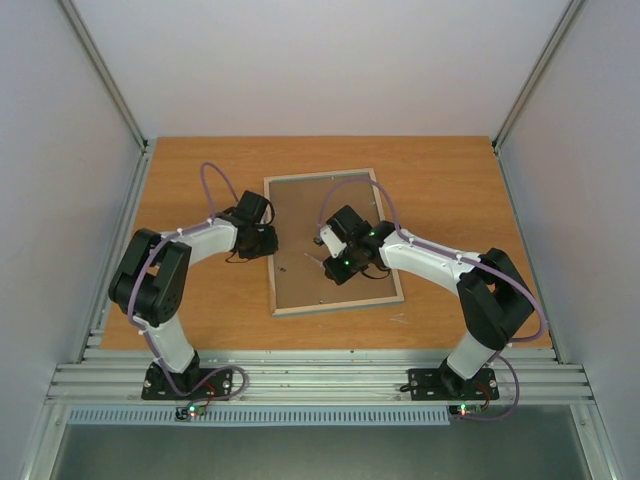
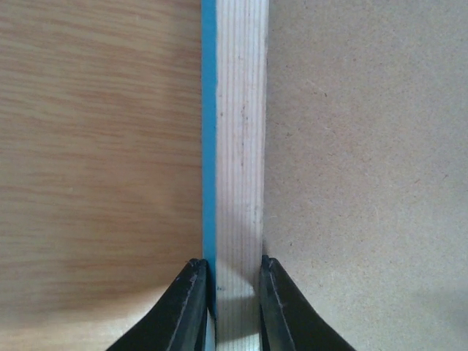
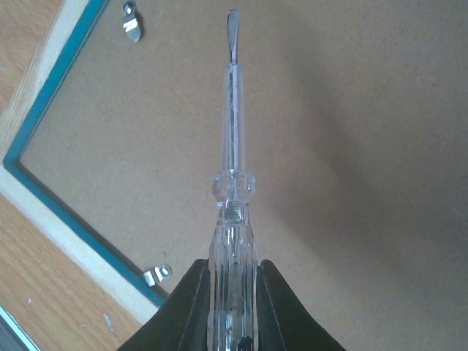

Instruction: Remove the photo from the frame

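- pinch on the left: the left jaws are pressed against both sides of the frame (image 2: 234, 146), one on its turquoise outer face and one on the inner side of the pale wood rail.
- tool on the right: the right jaws are clamped on the clear handle of a flat screwdriver (image 3: 232, 146), its blade pointing out over the brown backing board (image 3: 351, 183).
- the frame lies face down on the worktop (image 2: 95, 146). the photo is not visible and is probably under the board.
- two small metal tabs show at the board's edge, one near the blade (image 3: 131, 28) and one by the right jaws.
- risks: the blade could skid off a tab and gouge the board. levering hard could crease the photo beneath. a narrow hold on the rail may let the frame swivel.
- writing: no brand, label or lettering can be read in any view.
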Available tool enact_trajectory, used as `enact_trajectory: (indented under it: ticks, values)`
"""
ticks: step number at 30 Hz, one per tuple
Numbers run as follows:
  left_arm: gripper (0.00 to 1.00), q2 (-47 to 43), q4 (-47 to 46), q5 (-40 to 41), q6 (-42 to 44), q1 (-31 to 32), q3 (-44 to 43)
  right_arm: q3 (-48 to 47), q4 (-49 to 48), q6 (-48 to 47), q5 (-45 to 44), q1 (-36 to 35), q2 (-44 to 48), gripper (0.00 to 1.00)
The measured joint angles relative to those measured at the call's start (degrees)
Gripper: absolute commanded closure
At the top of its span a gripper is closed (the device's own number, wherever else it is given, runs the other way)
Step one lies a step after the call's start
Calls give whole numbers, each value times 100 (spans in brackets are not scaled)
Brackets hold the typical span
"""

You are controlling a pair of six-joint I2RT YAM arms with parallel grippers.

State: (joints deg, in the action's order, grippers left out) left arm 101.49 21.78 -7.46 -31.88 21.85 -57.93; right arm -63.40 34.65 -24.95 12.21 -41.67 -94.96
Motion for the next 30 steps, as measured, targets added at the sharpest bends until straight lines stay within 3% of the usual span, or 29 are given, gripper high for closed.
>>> enact_trajectory:
  ticks: [9, 30]
  values:
    - [88, -356, 243, 22, -24, 293, 330, -236, -7, 92, -35, 149, -118, 99]
    - [88, -857, 214, -271, -66, 516, 920, -2326, 295, 181, -63, 278, -2037, 99]
